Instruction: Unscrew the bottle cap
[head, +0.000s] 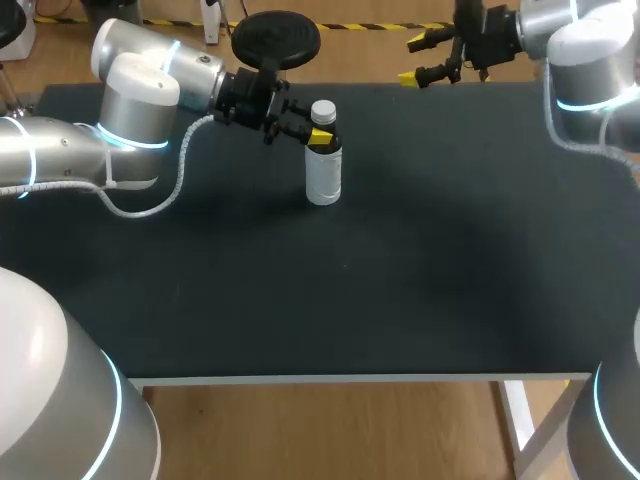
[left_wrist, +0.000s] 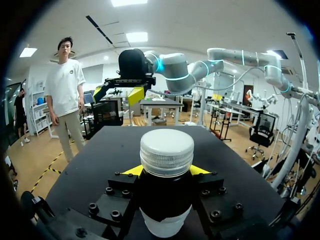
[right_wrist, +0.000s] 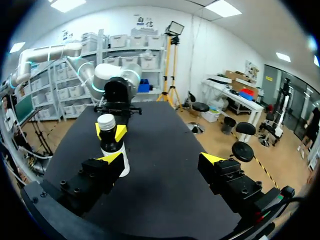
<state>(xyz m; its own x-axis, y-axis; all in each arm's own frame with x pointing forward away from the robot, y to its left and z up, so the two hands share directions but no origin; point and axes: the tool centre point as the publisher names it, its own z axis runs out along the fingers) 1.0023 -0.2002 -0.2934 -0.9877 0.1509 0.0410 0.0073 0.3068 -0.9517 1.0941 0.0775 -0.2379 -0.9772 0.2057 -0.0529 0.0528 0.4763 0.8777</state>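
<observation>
Two silver arms come in over the black table (head: 400, 290), one from each side. Nearest of the task's things, a white plastic bottle (head: 323, 178) with a dark band round its shoulder stands upright on the table, left of the middle and towards the far side. Its ribbed white screw cap (head: 322, 111) is still on. The left gripper (head: 320, 138), coming in from the bottle's left, is clenched on the bottle just under the cap, one yellow tip pressed to each side of the dark band. Farther off and to the right, at the table's far edge, the right gripper (head: 413, 60) hangs above the surface, well apart from the bottle, its fingers released and spread wide.
</observation>
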